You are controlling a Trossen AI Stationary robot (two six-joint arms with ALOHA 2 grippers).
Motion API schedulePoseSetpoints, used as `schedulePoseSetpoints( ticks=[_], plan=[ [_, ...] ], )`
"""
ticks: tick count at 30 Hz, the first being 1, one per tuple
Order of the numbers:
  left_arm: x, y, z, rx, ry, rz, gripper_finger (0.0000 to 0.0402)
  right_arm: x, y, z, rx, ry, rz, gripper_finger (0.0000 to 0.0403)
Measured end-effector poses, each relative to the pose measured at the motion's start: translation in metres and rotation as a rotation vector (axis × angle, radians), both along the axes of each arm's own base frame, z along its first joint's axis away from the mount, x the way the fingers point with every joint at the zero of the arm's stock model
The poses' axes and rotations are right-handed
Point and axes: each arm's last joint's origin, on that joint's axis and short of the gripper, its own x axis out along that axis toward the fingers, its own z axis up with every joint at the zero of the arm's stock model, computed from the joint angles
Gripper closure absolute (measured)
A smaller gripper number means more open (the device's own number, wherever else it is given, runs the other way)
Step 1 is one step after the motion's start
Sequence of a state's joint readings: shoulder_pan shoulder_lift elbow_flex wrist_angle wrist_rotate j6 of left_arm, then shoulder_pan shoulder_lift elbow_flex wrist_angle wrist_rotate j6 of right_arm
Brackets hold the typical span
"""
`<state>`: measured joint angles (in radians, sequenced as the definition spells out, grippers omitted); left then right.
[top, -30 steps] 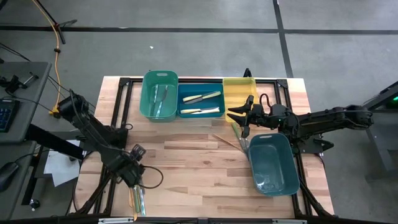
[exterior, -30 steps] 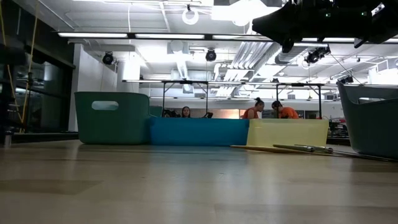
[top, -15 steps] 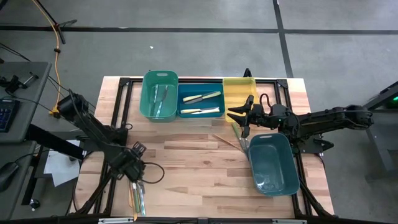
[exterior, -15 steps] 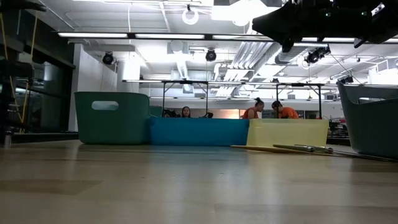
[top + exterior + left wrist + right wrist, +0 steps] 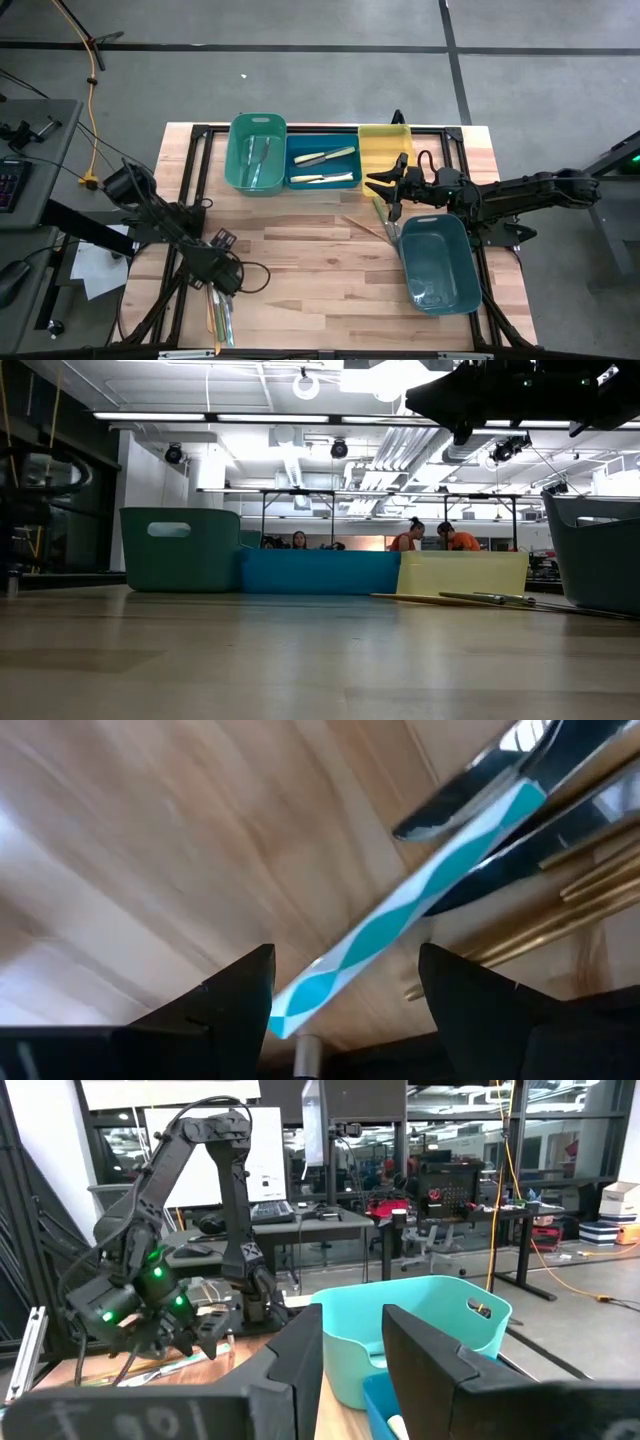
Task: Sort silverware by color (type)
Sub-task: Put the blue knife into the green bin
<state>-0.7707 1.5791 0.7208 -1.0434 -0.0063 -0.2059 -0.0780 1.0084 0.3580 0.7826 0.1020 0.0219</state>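
counter [image 5: 300,260]: pale wooden top on a dark frame; it carries everything i list below.

teal bin, near right [image 5: 440,262]: the largest tub, lying at a slant by the counter's right edge.

green bin [image 5: 256,152], blue bin [image 5: 322,165], yellow bin [image 5: 384,150]: these three stand in a row at the far edge, touching side to side. i see a few silvery pieces in the green one and a few pale-handled knives [image 5: 324,157] in the blue one.

right end effector [image 5: 383,186]: it hangs over the near end of the yellow bin, fingers slightly apart, holding nothing that i can see.

left end effector [image 5: 222,283]: it sits low at the near left of the counter, right above a small heap of silverware [image 5: 219,318]. in my left wrist view the fingers [image 5: 232,998] stand wide, one on either side of a teal-and-white patterned handle [image 5: 400,925], not closed on it. silvery ends and brownish handles lie just beyond it.

loose utensils [image 5: 372,226]: a few thin pieces lie on the bare wood between the yellow bin and the slanted teal bin.

people [image 5: 435,536]: some are seated far off in the room behind.
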Motion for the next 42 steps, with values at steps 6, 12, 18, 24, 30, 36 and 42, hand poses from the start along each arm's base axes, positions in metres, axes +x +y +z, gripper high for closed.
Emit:
schedulePoseSetpoints(
  ticks=[6, 12, 18, 24, 30, 36, 42],
  plan=[
    [0.002, -0.002, -0.005, -0.008, 0.021, -0.041, 0.0164, 0.000, 0.000, 0.000, -0.002, 0.000, 0.000, 0.0300],
    [0.002, -0.003, -0.005, -0.027, 0.016, -0.047, 0.0209, 0.000, 0.000, 0.000, -0.002, 0.000, 0.000, 0.0300],
    [0.002, -0.003, -0.005, -0.026, 0.011, -0.046, 0.0286, 0.000, 0.000, 0.000, 0.000, 0.000, 0.000, 0.0300],
    [0.002, -0.003, -0.005, -0.017, 0.003, -0.049, 0.0344, 0.000, 0.000, 0.000, 0.000, 0.000, 0.000, 0.0300],
    [0.003, -0.003, -0.005, -0.016, 0.002, -0.047, 0.0373, 0.000, 0.000, 0.000, 0.000, 0.000, 0.000, 0.0300],
    [0.003, -0.003, -0.004, -0.017, -0.001, -0.042, 0.0367, 0.000, 0.000, 0.000, 0.000, 0.000, 0.000, 0.0300],
    [0.011, -0.010, 0.013, -0.061, -0.065, -0.043, 0.0375, 0.000, 0.000, 0.000, 0.000, 0.000, 0.000, 0.0300]
  ],
)
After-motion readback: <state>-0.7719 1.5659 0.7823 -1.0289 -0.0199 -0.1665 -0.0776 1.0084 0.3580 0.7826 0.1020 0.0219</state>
